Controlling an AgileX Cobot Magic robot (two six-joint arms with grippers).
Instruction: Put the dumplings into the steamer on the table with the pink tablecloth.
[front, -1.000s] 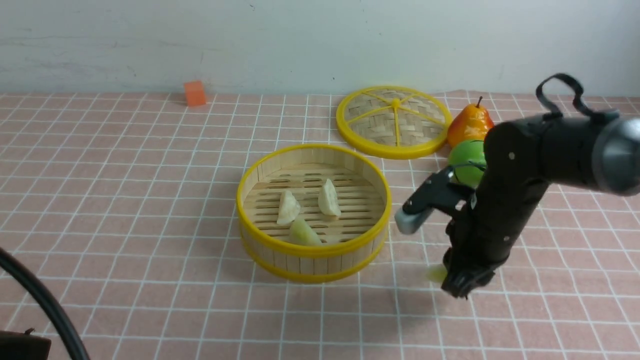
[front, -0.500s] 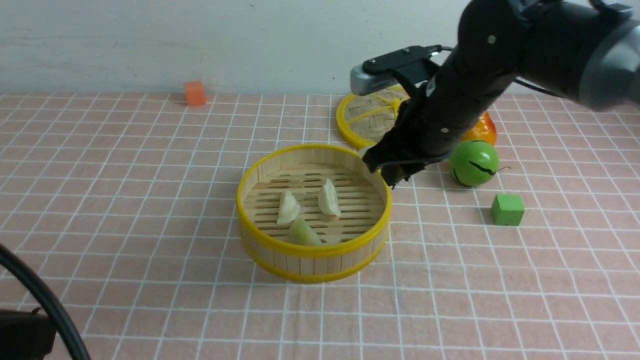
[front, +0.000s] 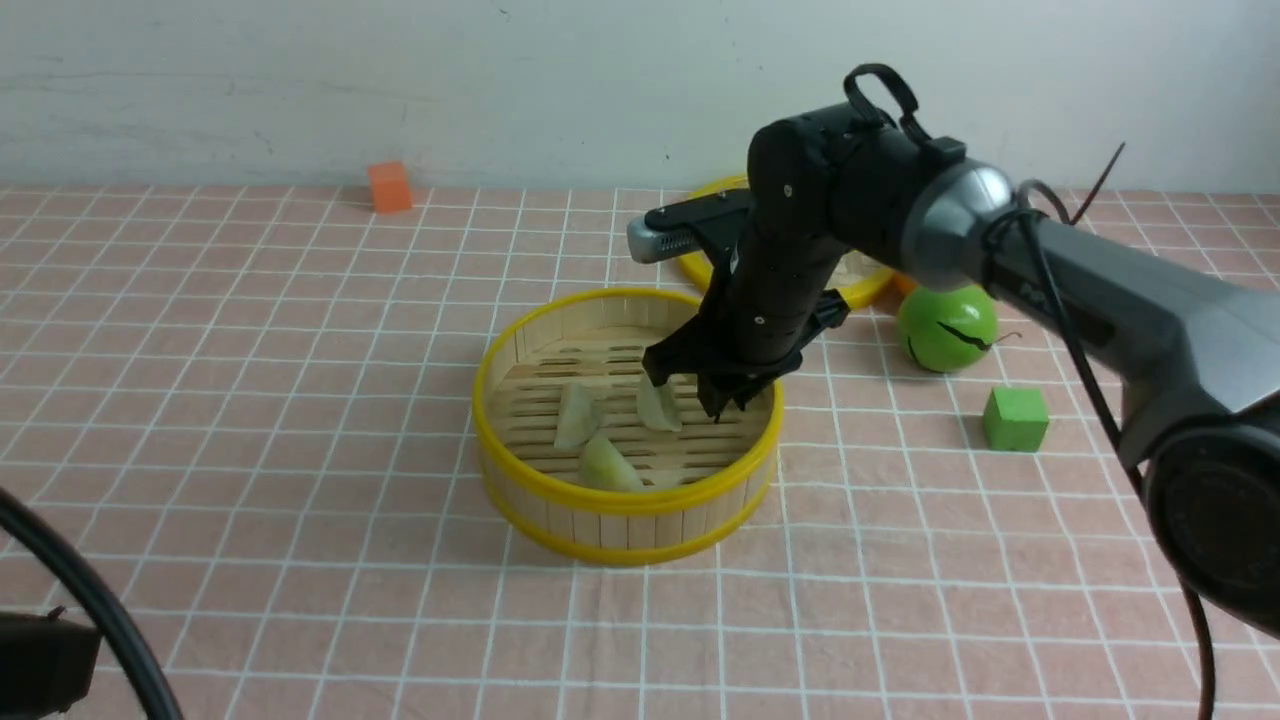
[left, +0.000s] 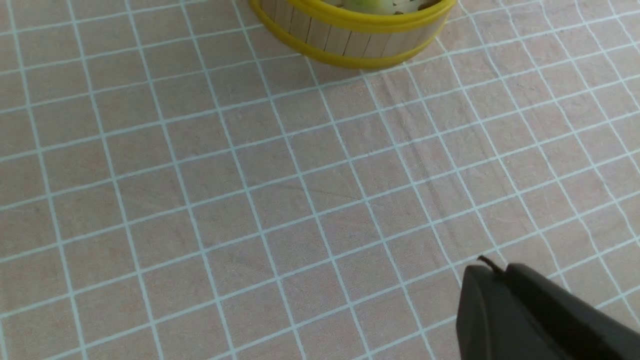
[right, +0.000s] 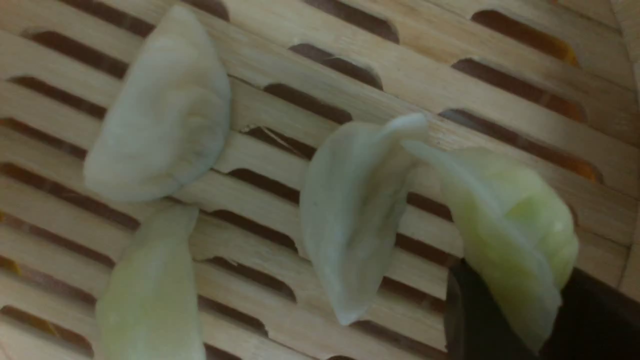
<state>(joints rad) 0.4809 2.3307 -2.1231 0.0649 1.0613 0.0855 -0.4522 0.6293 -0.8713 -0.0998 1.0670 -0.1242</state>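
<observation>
1. Looking from the front, the right gripper (front: 715, 395) hangs inside the steamer (front: 620, 505) with its fingertips below the rim, over the side of the floor nearest the right arm. Three dumplings (front: 577, 415) lie on the slats toward the steamer's middle and front. What the gripper carries is hidden here. The steamer stands on the pink tablecloth (front: 300, 400) covering the table.

2. In the left wrist view, the left gripper (left: 487, 300) is closed on nothing. It sits over bare cloth, well apart from the steamer's front wall, so the right arm is far nearer.

3. In the right wrist view, the dark fingers (right: 470, 320) pinch the fourth dumpling (right: 510, 235) by one end. Its long axis runs away from them toward the steamer's floor. It is just beside one resting dumpling, and their tips look close, though I cannot tell whether they touch. Bare slats show between it and the steamer's wall. Judging from this, parting the fingers should be enough, though the dumpling may tip against its neighbour.
</observation>
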